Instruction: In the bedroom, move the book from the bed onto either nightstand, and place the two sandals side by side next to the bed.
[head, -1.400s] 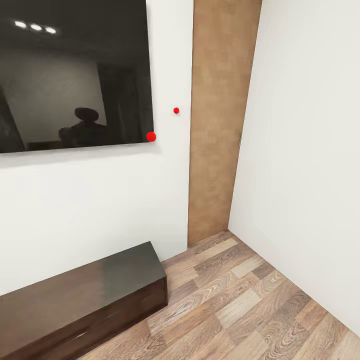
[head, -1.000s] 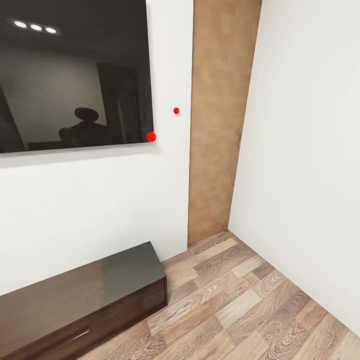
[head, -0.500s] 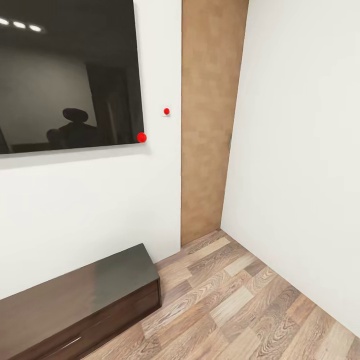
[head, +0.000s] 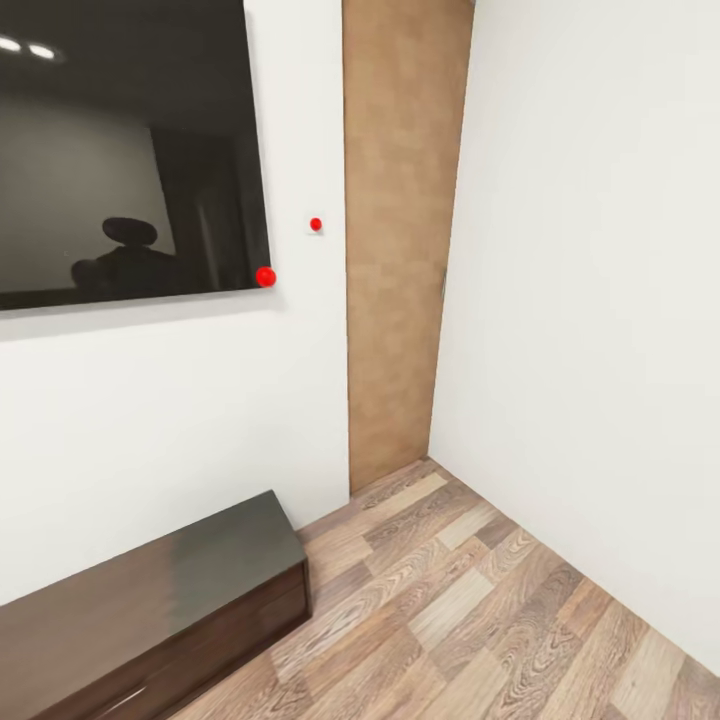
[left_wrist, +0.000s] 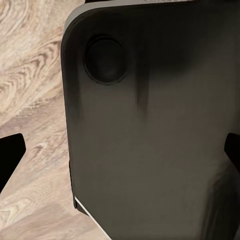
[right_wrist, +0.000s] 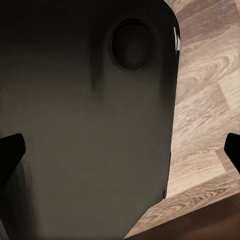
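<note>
Room: bedroom (head: 580, 300) corner. White walls, wood-plank floor (head: 480, 610), plain brown door (head: 400, 250) shut in the angle.
L jaws: wide apart, empty. We see dark fingertips (left_wrist: 10, 155) at both edges of the left wrist view, w/ nothing between them but a dark rounded panel (left_wrist: 150, 125), prob. our own base, over floor planks.
R jaws: same. Spread wide, holding nothing, fingertips (right_wrist: 10, 150) at the edges and a dark panel (right_wrist: 90, 125) behind.
Nearby: long dark TV bench (head: 150, 600) low against the wall. Above it a black wall screen (head: 120, 150) w/ a red dot (head: 265, 276) at its corner. A second red dot (head: 316, 224) sits on the wall beside the door.
Task things: we can't tell where the book, sandals, bed or nightstand are from here. We face a corner.
Stage: our guess is transit or search, nothing picked up yet.
Risk 1: taking the TV bench for a nightstand, since both are dark and glossy.
Risk 2: turning in this tight corner could clip the base on the bench end or wall.
Risk 3: arms hang low by the base, so a fast swing could catch them on the bench.
</note>
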